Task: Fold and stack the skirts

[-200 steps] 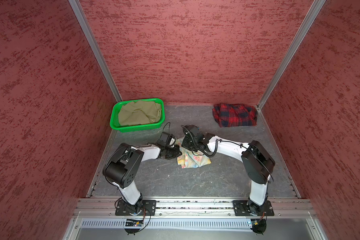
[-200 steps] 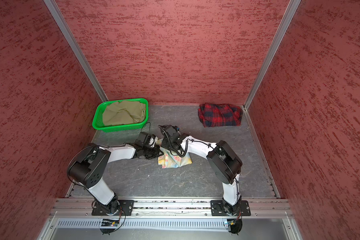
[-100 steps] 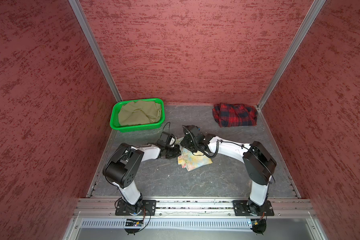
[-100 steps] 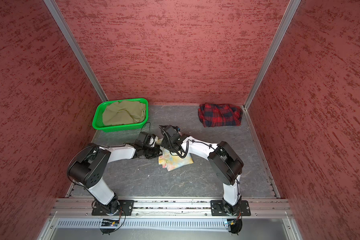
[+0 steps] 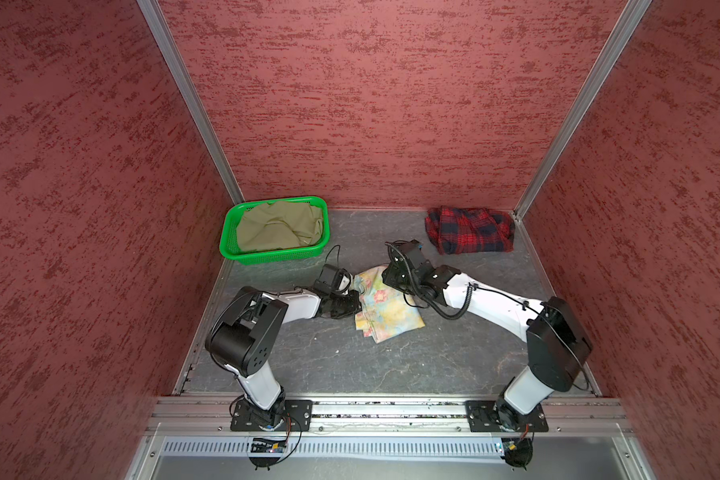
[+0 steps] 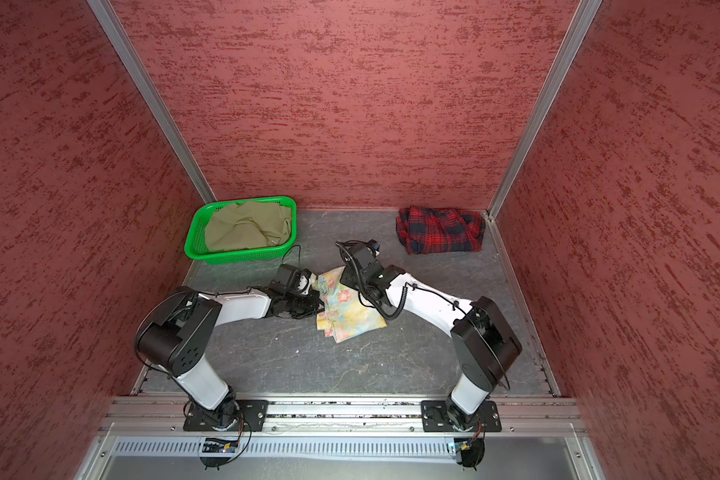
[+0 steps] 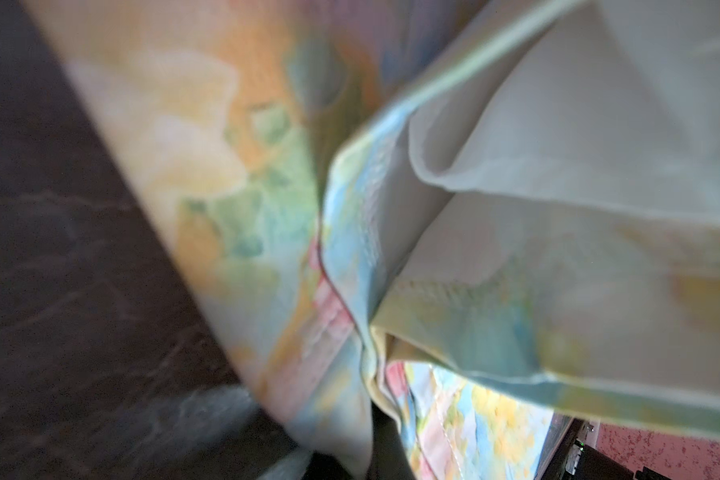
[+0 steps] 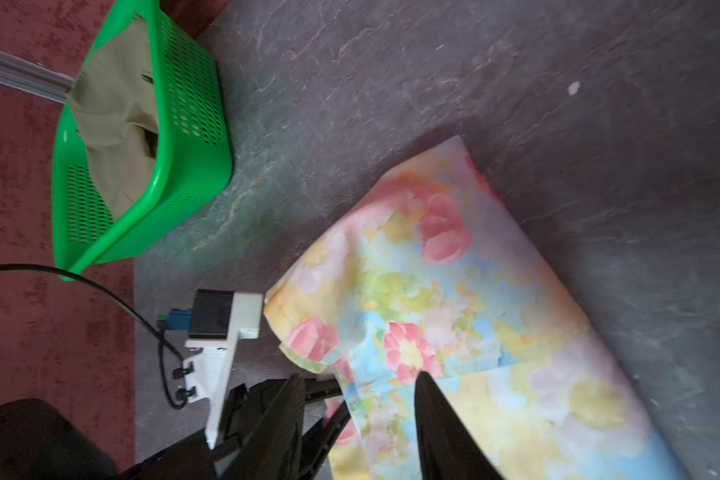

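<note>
The pastel floral skirt (image 5: 387,309) (image 6: 350,311) lies folded mid-table. My left gripper (image 5: 356,293) (image 6: 319,293) is shut on its left edge, and floral cloth (image 7: 267,208) fills the left wrist view and hides the jaws. My right gripper (image 8: 358,380) (image 5: 385,275) stands open over the skirt's far end (image 8: 433,291). Its dark fingers (image 8: 429,399) are apart, with cloth lying under them. The red-and-navy plaid skirt (image 5: 470,230) (image 6: 441,230) sits bunched in the far right corner. The olive skirt (image 5: 279,226) (image 6: 248,226) (image 8: 113,112) is crumpled in the basket.
A green perforated basket (image 5: 275,254) (image 6: 242,257) (image 8: 192,137) stands at the far left. Red textured walls enclose the grey slate table (image 5: 350,361) on three sides. The left arm's white camera mount (image 8: 221,345) is close beside my right fingers.
My right gripper has gone from shut to open and let go of the floral skirt. The skirt's near part has spread a little flatter. The left gripper has stayed shut in place.
</note>
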